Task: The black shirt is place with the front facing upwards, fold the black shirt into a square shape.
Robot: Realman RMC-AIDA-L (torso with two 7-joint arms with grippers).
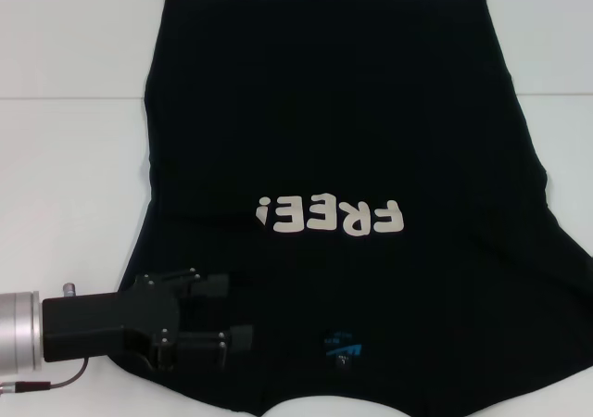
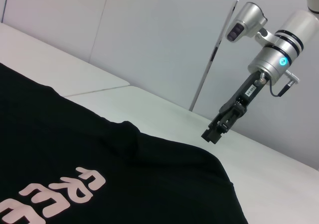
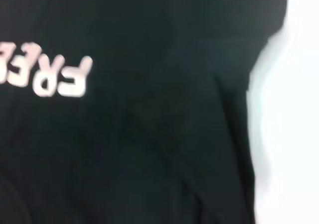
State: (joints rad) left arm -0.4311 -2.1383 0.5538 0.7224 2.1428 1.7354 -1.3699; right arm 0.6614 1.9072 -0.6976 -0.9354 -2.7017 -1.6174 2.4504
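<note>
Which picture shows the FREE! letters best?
The head view: all the letters show on the shirt, upside down. The left wrist view cuts them off at its edge. The right wrist view shows some, blurred.

- The shirt (image 1: 343,111) is black with a FREE! print.
- Its letters (image 1: 332,218) are cream, in solid block shapes, with no outline.
- The neck label (image 1: 341,347) is small and blue.
- The table (image 1: 65,148) is white.
- The left gripper (image 1: 218,322) is black, on a silver wrist.
- The right gripper (image 2: 213,133) is black too, on a silver arm with a small turquoise light.
</note>
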